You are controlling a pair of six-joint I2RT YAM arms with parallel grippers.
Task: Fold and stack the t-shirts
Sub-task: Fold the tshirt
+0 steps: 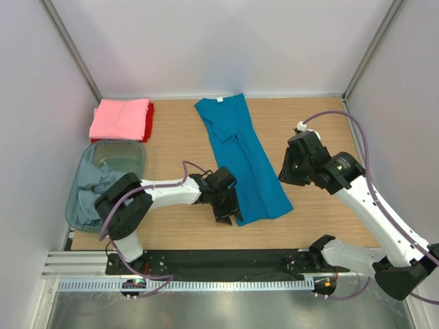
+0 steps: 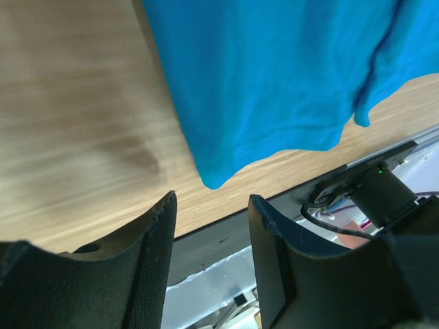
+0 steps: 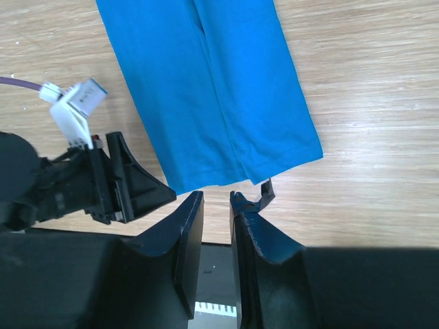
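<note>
The red t-shirt [image 1: 149, 118] lies mostly hidden under the pink t-shirt [image 1: 120, 118].

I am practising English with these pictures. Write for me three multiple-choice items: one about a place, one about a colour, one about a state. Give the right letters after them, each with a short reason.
1. The pink shirt lies
A. on the floor
B. on top of the red shirt
C. over one of the arms

2. The long shirt spread flat on the table is
A. white
B. yellow
C. blue

3. The left claw is
A. open and empty
B. shut on the long shirt
C. shut on the pink shirt

Answers:
1 B: in the top view a red edge shows under the pink shirt, at the far left corner.
2 C: all three views show it bright blue.
3 A: the left wrist view shows a clear gap between its fingers, and the cloth lies beyond their tips.
</note>
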